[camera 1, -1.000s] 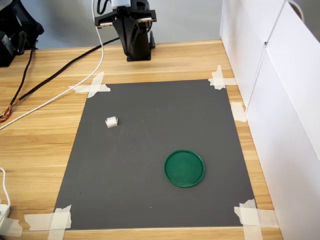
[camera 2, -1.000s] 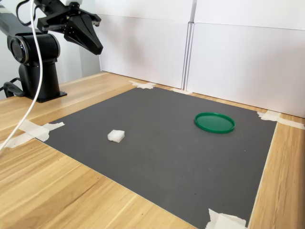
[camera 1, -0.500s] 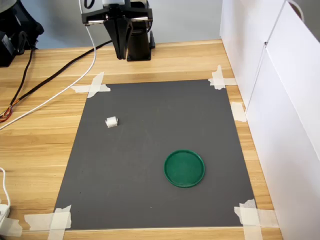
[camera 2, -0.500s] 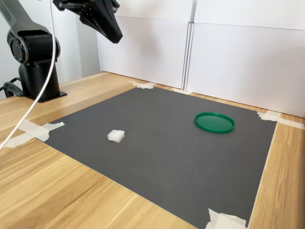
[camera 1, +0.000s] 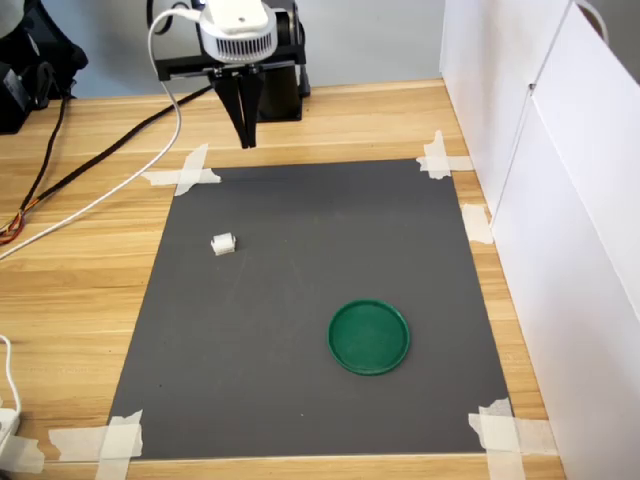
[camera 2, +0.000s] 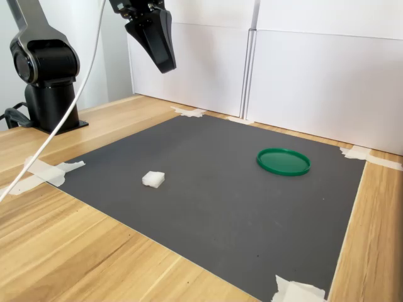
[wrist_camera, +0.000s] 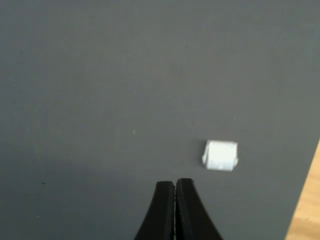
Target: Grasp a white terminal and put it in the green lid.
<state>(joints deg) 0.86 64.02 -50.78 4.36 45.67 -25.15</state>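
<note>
You have a wooden table (camera 1: 70, 290) carrying a dark grey mat (camera 1: 320, 300), fixed at its corners with crossed strips of white tape (camera 1: 115, 440). Working from the near edge in the first exterior view: the two near corners of the mat show tape at the first exterior view's left and right (camera 1: 505, 432), and the wood beyond the mat is bare apart from a white cable end (camera 1: 5, 415) at the table's near left edge. Next in, the green lid (camera 1: 369, 336) lies flat on the mat, toward its near right corner; in the second exterior view the same lid (camera 2: 283, 162) sits close to the mat's edge nearest the white panels. Further back, the white terminal (camera 1: 223, 243) rests on the mat near its left edge, well apart from the lid; in the wrist view the terminal (wrist_camera: 220, 155) lies just beside the closed fingertips, not touching them. At the far edge, the gripper (camera 1: 243, 138) hangs above the mat's far border with its jaws clenched together and nothing between them. Behind it stands the arm's black base (camera 2: 47, 75), with a white cable (camera 1: 130, 175) and black cables (camera 1: 60, 140) trailing across the wood. White panels (camera 1: 560, 200) wall off the table's right side in the first exterior view.
</note>
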